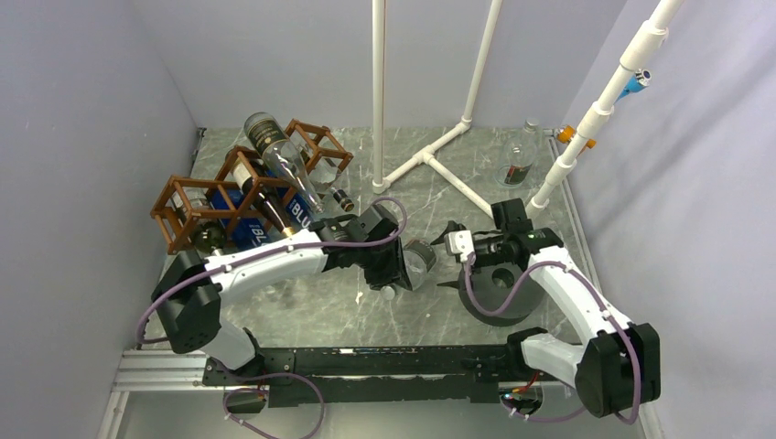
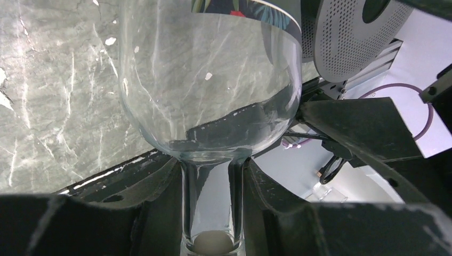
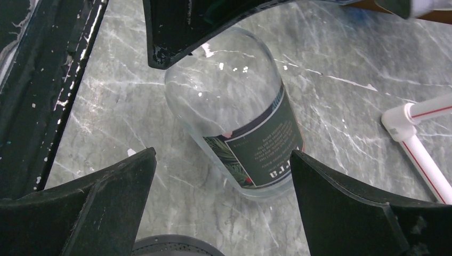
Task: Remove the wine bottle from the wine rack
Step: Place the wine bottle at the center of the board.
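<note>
The wine bottle (image 2: pixel 213 80) is clear glass with a dark label (image 3: pixel 261 152). It is off the wine rack (image 1: pixel 240 190) and lies tilted low over the marble table, between the two arms (image 1: pixel 420 260). My left gripper (image 2: pixel 213 213) is shut on its neck, with a finger pressed against each side. In the top view that gripper (image 1: pixel 400 271) is right of the brown wooden rack. My right gripper (image 3: pixel 221 186) is open and faces the bottle's base. Its fingers (image 3: pixel 106 202) stand wide apart and do not touch the glass.
The rack holds other bottles, among them a blue-labelled one (image 1: pixel 264 224) and a clear one with a dark top (image 1: pixel 282 157). A white pipe frame (image 1: pixel 430 160) stands at the back, with a glass flask (image 1: pixel 520 163) to its right. A black round disc (image 1: pixel 499 294) lies under the right arm.
</note>
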Controlling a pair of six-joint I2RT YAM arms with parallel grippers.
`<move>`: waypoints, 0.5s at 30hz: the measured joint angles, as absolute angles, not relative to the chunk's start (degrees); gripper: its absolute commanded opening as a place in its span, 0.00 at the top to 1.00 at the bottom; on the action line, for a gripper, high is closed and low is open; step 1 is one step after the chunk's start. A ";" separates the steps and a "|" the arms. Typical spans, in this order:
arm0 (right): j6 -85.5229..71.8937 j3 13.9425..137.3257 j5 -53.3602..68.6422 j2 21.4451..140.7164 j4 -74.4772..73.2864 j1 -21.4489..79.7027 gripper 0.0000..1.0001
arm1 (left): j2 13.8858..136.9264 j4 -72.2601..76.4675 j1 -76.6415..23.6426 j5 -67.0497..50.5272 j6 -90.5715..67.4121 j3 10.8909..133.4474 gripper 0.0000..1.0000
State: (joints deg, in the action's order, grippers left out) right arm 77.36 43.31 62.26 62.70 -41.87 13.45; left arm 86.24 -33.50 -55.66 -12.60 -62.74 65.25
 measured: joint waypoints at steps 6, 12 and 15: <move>74.59 40.40 58.41 63.90 -35.62 17.74 0.00 | 88.31 -36.29 -55.70 -13.67 -62.72 68.18 1.00; 71.90 38.48 54.76 64.64 -29.47 20.43 0.00 | 90.59 -38.70 -55.70 -14.28 -62.63 71.50 0.93; 70.46 38.04 53.08 65.06 -26.57 21.23 0.00 | 91.53 -39.35 -55.70 -14.41 -62.52 72.73 0.87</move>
State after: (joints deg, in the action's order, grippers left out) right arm 70.46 38.04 53.08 65.06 -26.57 21.23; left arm 91.53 -39.35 -55.70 -14.41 -62.52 72.73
